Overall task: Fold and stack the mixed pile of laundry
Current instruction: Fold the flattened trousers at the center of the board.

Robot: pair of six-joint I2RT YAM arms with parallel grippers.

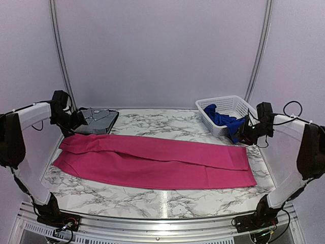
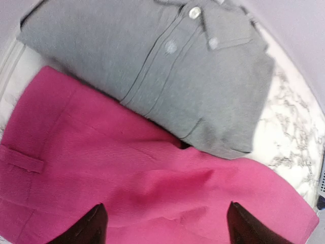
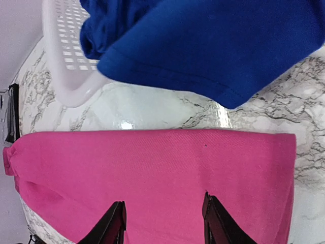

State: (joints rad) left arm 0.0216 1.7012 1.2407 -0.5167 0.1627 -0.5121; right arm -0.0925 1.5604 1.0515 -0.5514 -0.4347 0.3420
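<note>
The magenta-pink garment (image 1: 152,160) lies flat and folded lengthwise across the marble table, almost from side to side. My left gripper (image 1: 76,122) hovers open over its left end (image 2: 101,168), its jaws wide apart and holding nothing (image 2: 166,206). At the right end, my right gripper (image 1: 242,136) is open just above the pink cloth (image 3: 152,168), with nothing between its fingers (image 3: 163,199). The royal blue garment (image 1: 223,120) sits bunched in the white basket, and one part (image 3: 213,46) hangs over the basket's rim.
A white mesh basket (image 1: 231,104) stands at the back right, close to my right gripper. A folded grey button shirt (image 1: 96,121) lies at the back left, its corner touching the pink cloth (image 2: 167,66). Bare marble (image 1: 152,195) runs along the near edge.
</note>
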